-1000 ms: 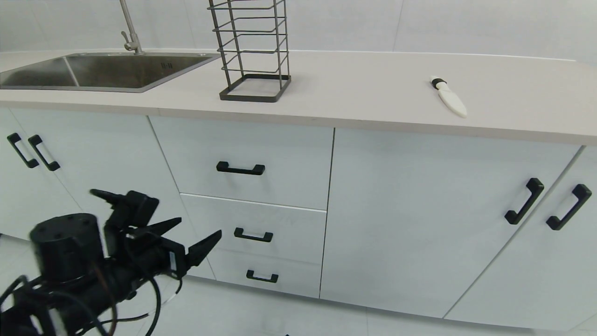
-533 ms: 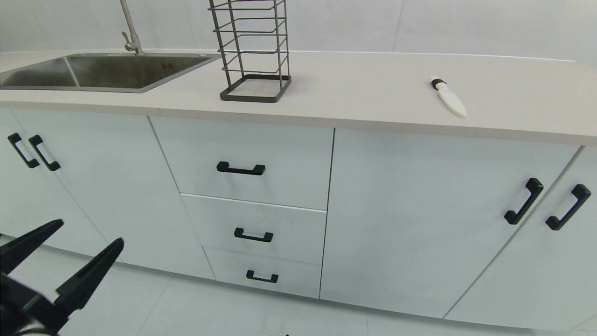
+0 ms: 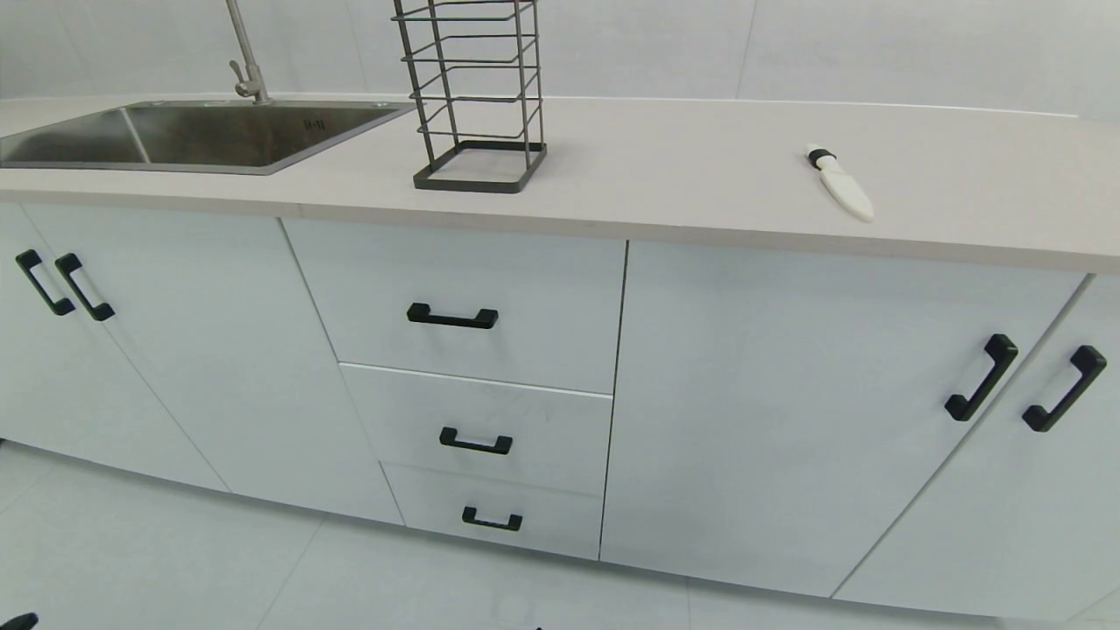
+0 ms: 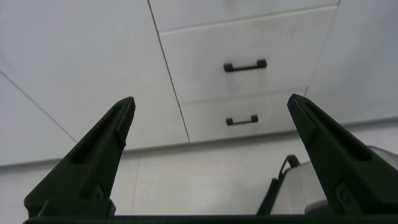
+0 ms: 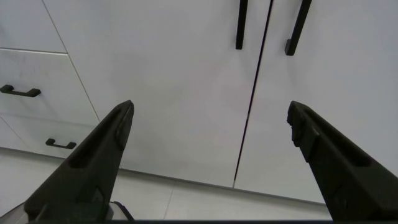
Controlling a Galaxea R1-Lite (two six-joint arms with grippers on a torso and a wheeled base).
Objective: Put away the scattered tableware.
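The left gripper has two black, tapering, wedge-shaped fingers. Its jaws are spread wide apart with nothing between them. The right gripper, of the same black, pointed build, is likewise spread wide and holds nothing. A small black part of the left arm sits at the head view's lower left corner.

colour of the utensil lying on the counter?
The utensil is white with a black band near its far end; head view shows it best.

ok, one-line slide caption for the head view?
White utensil lies on the countertop, right of the wire rack and sink, above a closed cabinet door.
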